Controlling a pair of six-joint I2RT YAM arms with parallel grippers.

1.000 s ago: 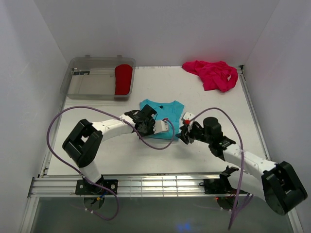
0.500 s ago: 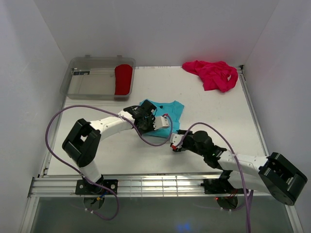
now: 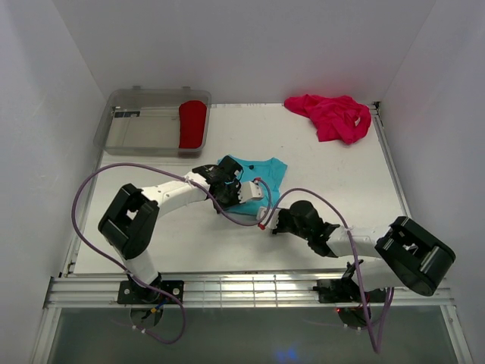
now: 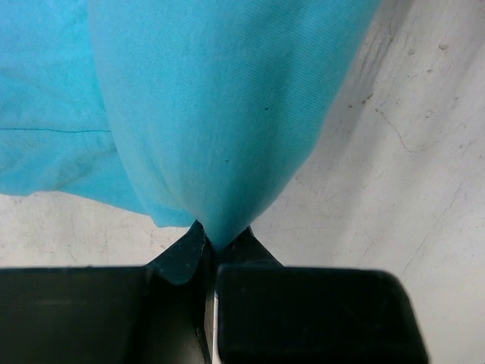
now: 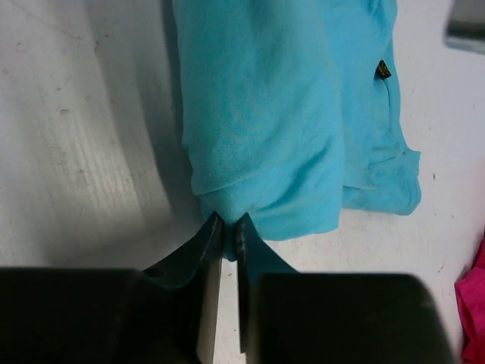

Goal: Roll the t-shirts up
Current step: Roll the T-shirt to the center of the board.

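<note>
The turquoise t-shirt (image 3: pixel 261 173) lies partly folded in the middle of the table. My left gripper (image 3: pixel 252 192) is over its near part and shut on a pinched fold of the turquoise cloth (image 4: pixel 220 114), which drapes from the fingertips (image 4: pixel 220 239). My right gripper (image 3: pixel 264 221) reaches in low from the right and is shut on the shirt's near edge (image 5: pixel 258 114), with the cloth nipped between its tips (image 5: pixel 227 227). The magenta t-shirt (image 3: pixel 333 115) sits crumpled at the back right. The red t-shirt (image 3: pixel 192 124) lies rolled inside the clear bin.
A clear plastic bin (image 3: pixel 140 133) stands at the back left. White walls close in the table on three sides. Purple cables loop from both arms over the near table. A corner of the magenta shirt (image 5: pixel 474 311) shows in the right wrist view.
My right gripper has swung left and down to the shirt's near edge and closed on it. The left gripper has shifted slightly back, still pinching the cloth.
</note>
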